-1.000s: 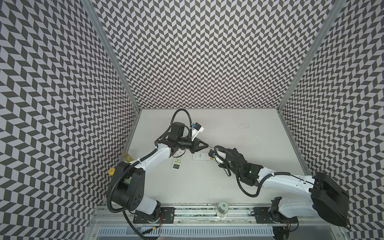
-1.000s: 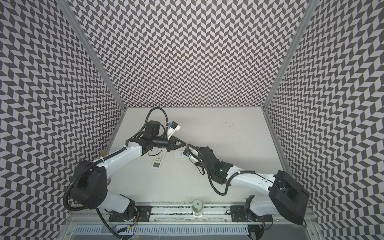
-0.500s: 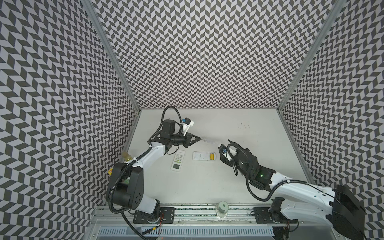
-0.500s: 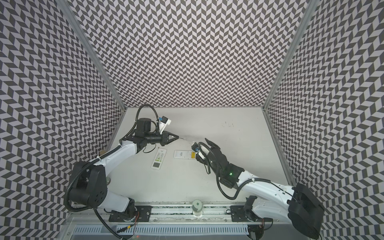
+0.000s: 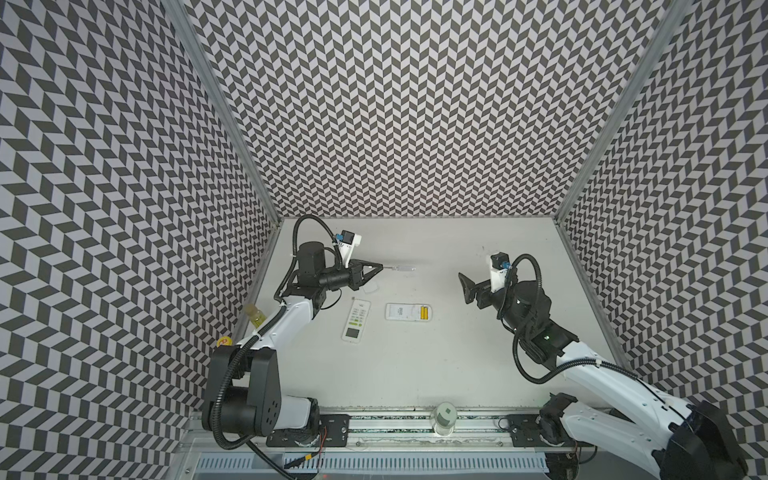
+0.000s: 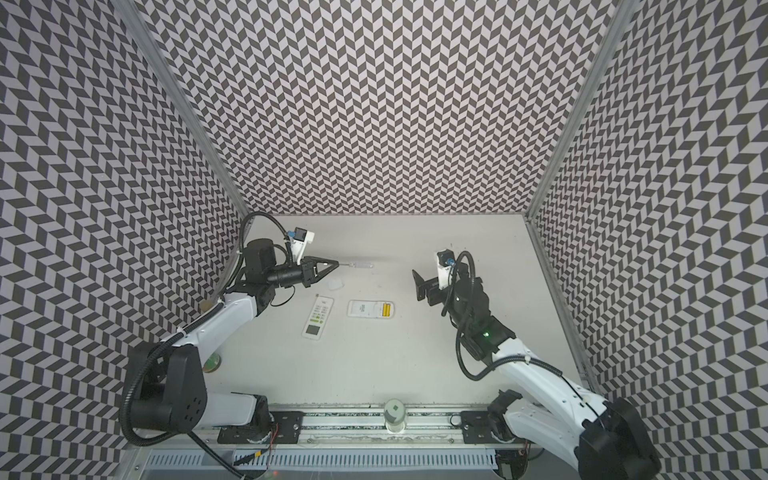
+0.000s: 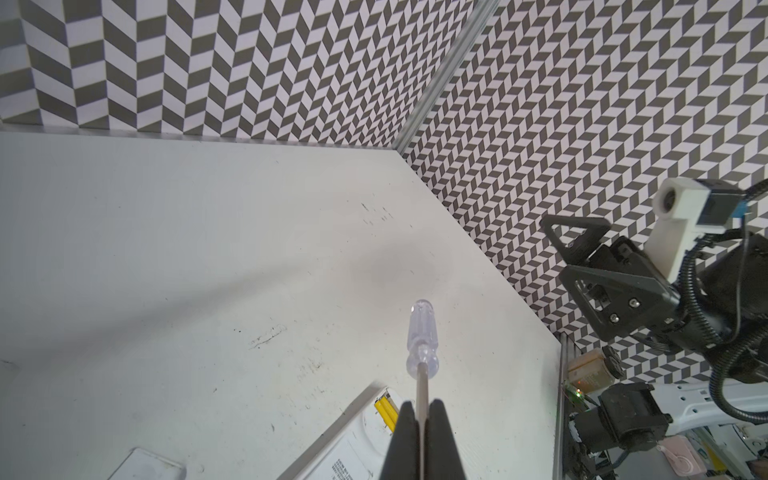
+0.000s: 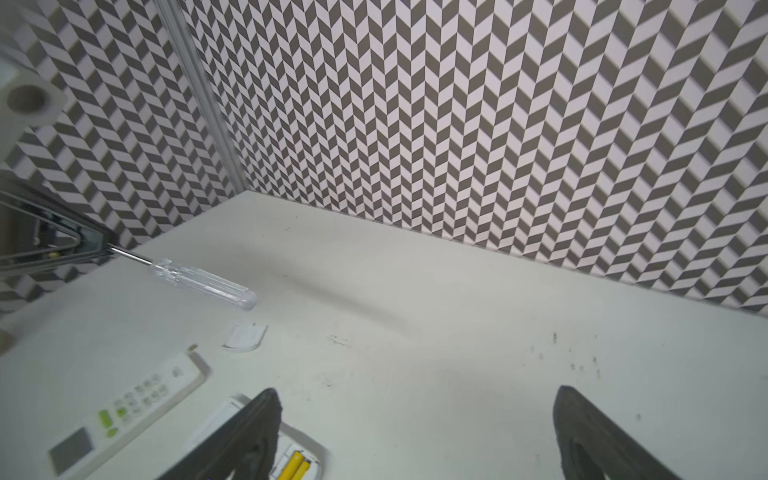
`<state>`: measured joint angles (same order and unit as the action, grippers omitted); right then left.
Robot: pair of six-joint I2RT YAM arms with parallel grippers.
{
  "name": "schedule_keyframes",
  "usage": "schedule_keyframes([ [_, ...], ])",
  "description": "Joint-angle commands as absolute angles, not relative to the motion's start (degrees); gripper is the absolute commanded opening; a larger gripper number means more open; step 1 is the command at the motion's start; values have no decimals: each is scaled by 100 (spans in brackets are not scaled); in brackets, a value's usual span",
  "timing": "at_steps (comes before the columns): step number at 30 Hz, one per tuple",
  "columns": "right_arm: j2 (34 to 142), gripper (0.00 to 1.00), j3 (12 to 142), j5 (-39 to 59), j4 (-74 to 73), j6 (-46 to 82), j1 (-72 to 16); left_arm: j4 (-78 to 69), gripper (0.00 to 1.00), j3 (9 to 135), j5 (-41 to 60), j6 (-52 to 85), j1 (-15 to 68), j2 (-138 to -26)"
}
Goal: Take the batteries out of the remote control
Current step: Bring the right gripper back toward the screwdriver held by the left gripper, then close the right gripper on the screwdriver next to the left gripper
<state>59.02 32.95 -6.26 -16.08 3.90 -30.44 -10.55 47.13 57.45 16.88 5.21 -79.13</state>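
A white remote control [image 5: 401, 312] [image 6: 363, 309] lies face down mid-table, its compartment uncovered. Two yellow batteries [image 5: 424, 312] [image 6: 386, 310] [image 7: 385, 411] [image 8: 297, 465] sit inside it. My left gripper [image 5: 379, 268] [image 6: 337, 263] [image 7: 422, 409] hovers behind the remote, shut on the metal shaft of a clear-handled screwdriver [image 5: 401, 268] [image 7: 422, 332] [image 8: 203, 282]. The handle points away from the jaws. My right gripper [image 5: 467, 286] [image 6: 419, 284] [image 8: 415, 390] hangs wide open and empty to the right of the remote, apart from it.
A second remote [image 5: 356, 321] [image 6: 318, 320] [image 8: 133, 411] lies buttons-up left of the first. A small white cover [image 5: 371, 288] [image 8: 245, 336] rests behind them. A capped jar [image 5: 444, 417] stands on the front rail, a bottle [image 5: 254, 320] by the left wall.
The right gripper has opened wide and drawn back to the right, off the remote. The left gripper has pulled away toward the back with the screwdriver still in it.
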Motion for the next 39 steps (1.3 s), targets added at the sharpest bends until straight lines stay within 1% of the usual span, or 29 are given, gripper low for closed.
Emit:
schedule_keyframes([
  [1,6216,100,3581,468,-1732,1602,-2749,-1954,0,4499,6069,2299,426,-7736],
  [5,6658,99,3998,1414,-1556,1987,-2588,-2674,0,4218,6442,2840,429,-7681],
  [10,6957,99,4289,2353,-1677,2247,-2551,-2975,0,4162,6442,3150,470,-7662],
  [12,7045,100,4358,2724,-1785,2363,-2527,-3105,0,4147,6627,3263,474,-7689],
  [16,7278,95,4315,3245,-2347,2702,-2499,-3040,0,4185,6586,3222,559,-7681],
  [18,7538,93,4394,3781,-2671,2827,-2498,-3072,0,4260,6708,3322,569,-7683],
  [21,7960,91,4723,4335,-2543,2816,-2507,-3265,0,4286,6812,3475,584,-7703],
  [23,8147,88,4771,4509,-2783,2995,-2513,-3329,0,4299,6908,3543,629,-7716],
  [33,8612,86,4818,5335,-4119,3774,-2548,-3816,0,4429,7204,4023,962,-7900],
  [39,8847,83,4865,5350,-4519,3980,-2820,-4009,0,4461,7239,4265,1065,-7970],
])
